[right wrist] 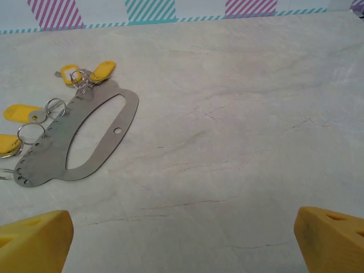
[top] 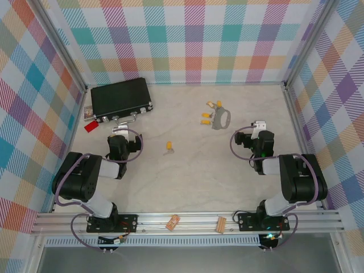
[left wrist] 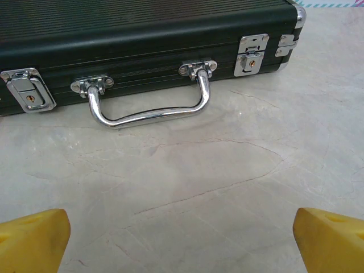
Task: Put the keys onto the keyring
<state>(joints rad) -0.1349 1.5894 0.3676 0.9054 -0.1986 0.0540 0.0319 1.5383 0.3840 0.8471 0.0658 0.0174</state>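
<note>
Counting five yellow-headed keys (top: 168,148) on the worktop (top: 187,182): four crowded against the grey keyring (top: 222,118), far of centre, one alone mid-worktop. One black case (top: 120,98), latched shut, far left, one red tag (top: 91,126) beside it; two wooden clips (top: 173,222) on the near rail (top: 142,220). Left pincer (left wrist: 182,244) and right pincer (right wrist: 182,244) both spread wide, holding nothing.

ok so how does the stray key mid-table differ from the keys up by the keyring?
Position: the stray key lies alone on the bare table, well apart from the keyring; the keys by the keyring sit right against its edge.
Attachment: the stray key touches nothing; the keys by the keyring appear linked to it through small wire rings, not certain.
Count: one against four.
Shared: yellow heads, all lying flat.
</note>
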